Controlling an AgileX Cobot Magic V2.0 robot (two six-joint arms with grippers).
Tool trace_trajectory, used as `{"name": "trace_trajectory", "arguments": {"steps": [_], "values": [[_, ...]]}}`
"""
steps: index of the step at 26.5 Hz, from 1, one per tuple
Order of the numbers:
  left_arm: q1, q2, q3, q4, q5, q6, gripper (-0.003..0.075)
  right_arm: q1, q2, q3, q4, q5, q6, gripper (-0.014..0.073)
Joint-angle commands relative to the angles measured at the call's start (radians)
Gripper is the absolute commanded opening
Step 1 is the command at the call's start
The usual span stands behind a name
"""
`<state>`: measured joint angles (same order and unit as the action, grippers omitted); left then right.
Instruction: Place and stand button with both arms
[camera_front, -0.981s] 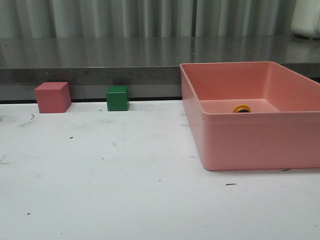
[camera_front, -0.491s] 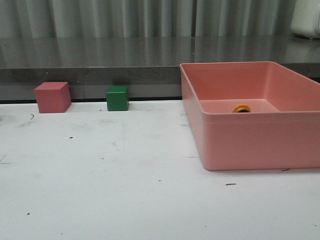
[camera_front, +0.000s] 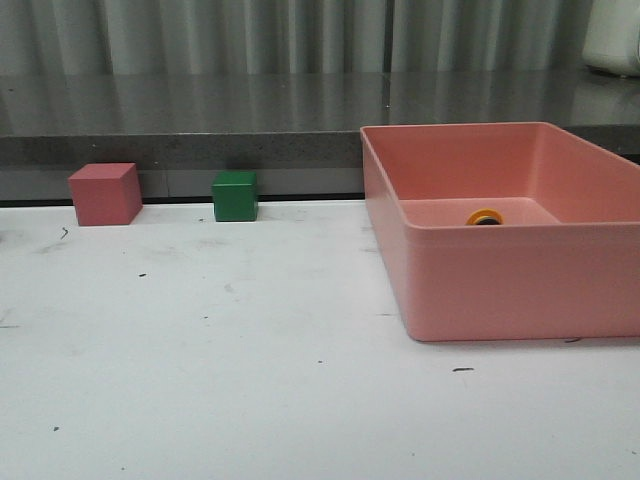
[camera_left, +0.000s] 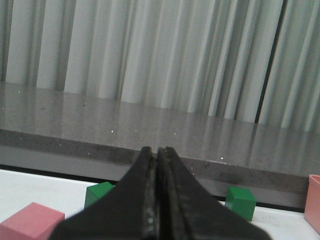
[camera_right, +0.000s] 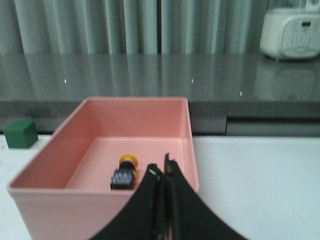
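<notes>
Lying on its side on the floor of the pink bin (camera_right: 165, 112), toward the middle: the button (camera_right: 125, 173) — yellow cap (camera_right: 128, 159) pointing at the bin's far wall, bluish base nearest the right wrist camera, black body between. From the front, only the yellow cap (camera_front: 484, 217) peeking over the bin's near wall (camera_front: 520, 285), low inside. Bin on the right half of the white table (camera_front: 220, 370), open at the top.

Right gripper (camera_right: 163, 172) pressed together, fingers touching along their length, holding nothing; tips just above the bin's near rim in the right wrist view, a little beside the button and clear of it. Left gripper (camera_left: 157, 152) likewise pinched tight on nothing, fingers meeting in a thin seam, aimed toward the grey counter (camera_left: 150, 125) and the pleated curtain (camera_left: 160, 50) behind it. Neither arm visible from the front.

At the table's far edge, against the dark ledge: pink cube (camera_front: 104, 194) on the left, green cube (camera_front: 235, 196) to its right, apart from each other and well apart from the bin. In the left wrist view, pink cube (camera_left: 31, 222) low beside the fingers, and green blocks on both sides of them (camera_left: 100, 194) (camera_left: 240, 202) — impossible to tell whether one is a reflection. White appliance (camera_right: 291, 34) on the counter, far right
</notes>
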<state>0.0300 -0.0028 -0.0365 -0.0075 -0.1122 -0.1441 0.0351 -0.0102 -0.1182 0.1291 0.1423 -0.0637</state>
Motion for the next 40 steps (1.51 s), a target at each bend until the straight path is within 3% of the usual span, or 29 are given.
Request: {"name": "trace_trajectory", "arguments": {"steps": [1, 12, 17, 27, 32, 38, 40], "values": [[0.0, 0.031, -0.129, 0.002, -0.04, -0.008, -0.002, -0.007, 0.008, -0.135, 0.0, -0.042, -0.007, -0.0068], [0.0, 0.36, -0.441, 0.094, 0.18, -0.008, -0.002, -0.007, 0.305, -0.457, 0.0, 0.233, -0.007, -0.0067], [0.0, 0.48, -0.505, 0.094, 0.21, -0.008, -0.002, -0.007, 0.418, -0.512, 0.001, 0.244, -0.007, -0.0067], [0.0, 0.502, -0.51, 0.094, 0.194, -0.008, 0.0001, -0.007, 0.486, -0.512, 0.002, 0.232, -0.007, -0.0053], [0.0, 0.502, -0.506, 0.094, 0.192, -0.008, 0.0166, -0.007, 0.487, -0.512, 0.002, 0.228, -0.007, 0.0111], [0.0, 0.502, -0.505, 0.094, 0.189, -0.008, 0.0507, -0.007, 0.487, -0.512, 0.002, 0.218, -0.007, 0.0477], [0.0, 0.502, -0.505, 0.094, 0.185, -0.008, 0.0585, -0.007, 0.487, -0.512, 0.002, 0.212, -0.007, 0.0577]]}}
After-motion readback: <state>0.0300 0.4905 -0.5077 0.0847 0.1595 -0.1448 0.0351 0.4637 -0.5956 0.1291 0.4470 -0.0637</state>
